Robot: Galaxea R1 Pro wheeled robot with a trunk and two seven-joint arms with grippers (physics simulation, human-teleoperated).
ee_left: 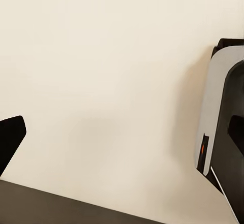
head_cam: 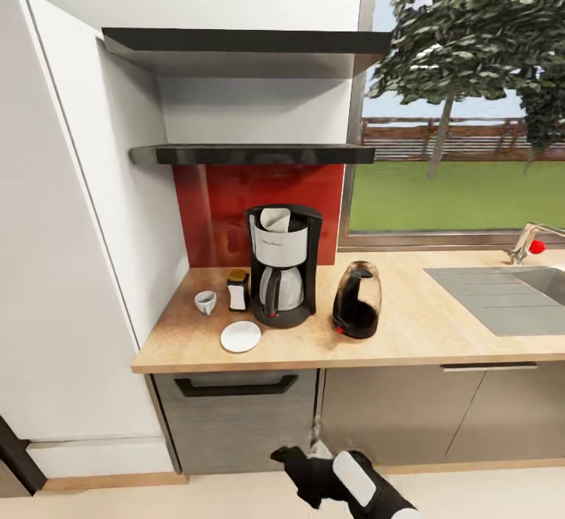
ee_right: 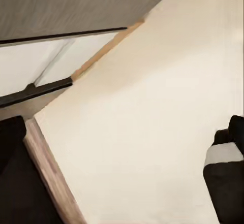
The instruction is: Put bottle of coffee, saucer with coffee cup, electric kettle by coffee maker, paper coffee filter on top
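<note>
On the countertop (head_cam: 439, 338) the cup (head_cam: 205, 301) sits apart from the saucer (head_cam: 241, 336), left of the coffee maker (head_cam: 282, 264). It looks light, hard and breakable, best pinched gently across its rim. Low by the cabinets hangs a gripper (head_cam: 302, 478); its fingers are apart.

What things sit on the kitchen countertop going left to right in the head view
Coffee cup → bottle of coffee → coffee maker → electric kettle → sink → faucet. The saucer overlaps the bottle's span, so it is left out.
</note>
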